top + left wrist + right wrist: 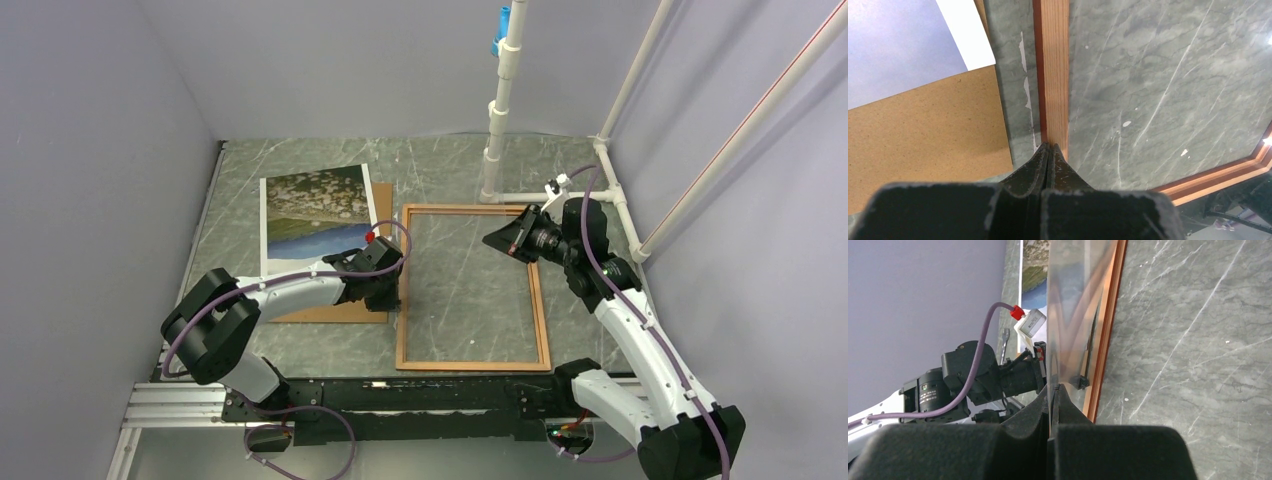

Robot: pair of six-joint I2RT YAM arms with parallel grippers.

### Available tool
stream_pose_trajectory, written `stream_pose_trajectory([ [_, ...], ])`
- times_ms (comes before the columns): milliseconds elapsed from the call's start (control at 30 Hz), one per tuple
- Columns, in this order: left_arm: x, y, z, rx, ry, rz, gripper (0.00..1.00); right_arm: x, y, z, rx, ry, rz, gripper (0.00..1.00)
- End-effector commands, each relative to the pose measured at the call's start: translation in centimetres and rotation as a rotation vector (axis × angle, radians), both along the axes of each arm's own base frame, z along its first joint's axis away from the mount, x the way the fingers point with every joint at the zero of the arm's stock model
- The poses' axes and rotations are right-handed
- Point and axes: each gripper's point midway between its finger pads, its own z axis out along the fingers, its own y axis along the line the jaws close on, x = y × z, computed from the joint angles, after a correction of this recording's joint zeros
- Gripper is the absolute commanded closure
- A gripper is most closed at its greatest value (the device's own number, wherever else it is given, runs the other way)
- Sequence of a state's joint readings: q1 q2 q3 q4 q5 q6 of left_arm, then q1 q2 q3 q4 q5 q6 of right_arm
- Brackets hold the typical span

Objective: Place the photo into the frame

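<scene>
Left gripper (1049, 146) closed and empty, tips on the left rail of the frame (1054, 75), which lies flat on the counter (320, 350). Right gripper (1054, 387) clamped on the edge of a clear pane (1073, 315), tilted up above the frame. The photo (312, 215) lies face up on a brown board (335, 312), left of the frame.

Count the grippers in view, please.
2. The left gripper, shut, is at the left rail of the frame; the right gripper pinches the clear pane near the far right corner.
</scene>
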State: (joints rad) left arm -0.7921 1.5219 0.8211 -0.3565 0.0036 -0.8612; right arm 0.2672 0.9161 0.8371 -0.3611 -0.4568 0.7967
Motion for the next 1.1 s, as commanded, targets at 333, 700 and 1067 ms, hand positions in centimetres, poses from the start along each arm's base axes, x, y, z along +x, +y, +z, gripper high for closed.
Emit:
stream_pose_trajectory([
  [333,-1.6,4.5,-3.1,0.223,0.073,0.025,1.0,-0.4,0.5,0.3,0.005,-0.027,0.05,1.0],
  [700,-1.7,4.5,-3.2,0.239,0.08,0.02,1.0,-0.9,-0.3,-2.3,-0.059,0.004,0.038,1.0],
  [1067,-1.7,4.8,-3.2,0.257,0.079,0.023,1.0,-1.0,-1.1,-2.7,-0.118,0.006,0.021,1.0],
])
